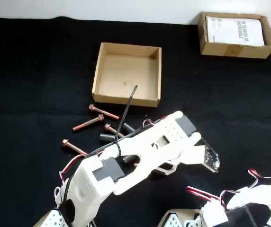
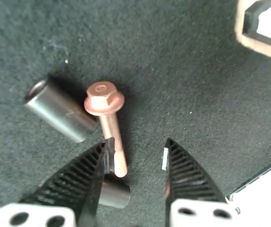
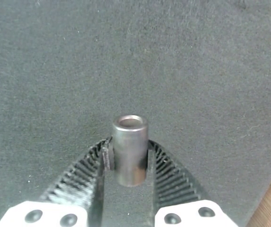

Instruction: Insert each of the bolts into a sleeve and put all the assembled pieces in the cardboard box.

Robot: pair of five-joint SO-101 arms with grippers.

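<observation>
My left gripper point(image 2: 138, 150) stands open just above the black cloth, with the shank end of a copper bolt point(image 2: 108, 118) beside one fingertip. A dark steel sleeve point(image 2: 59, 117) lies next to the bolt's head, and a second sleeve point(image 2: 114, 194) sits partly under one finger. My right gripper point(image 3: 130, 147) is shut on an upright sleeve point(image 3: 130, 149), its bore facing the camera. From above, the left arm point(image 1: 149, 146) crosses the table's middle. Four bolts point(image 1: 103, 112) point(image 1: 88, 123) point(image 1: 73, 146) and two sleeves point(image 1: 108, 137) lie left of it. The cardboard box point(image 1: 96, 71) stands behind them.
A second cardboard box point(image 1: 203, 33) holding a printed sheet sits at the back right. The right arm point(image 1: 249, 208) is low at the front right corner. A black cable tie point(image 1: 126, 111) sticks up from the left arm, across the box's front wall.
</observation>
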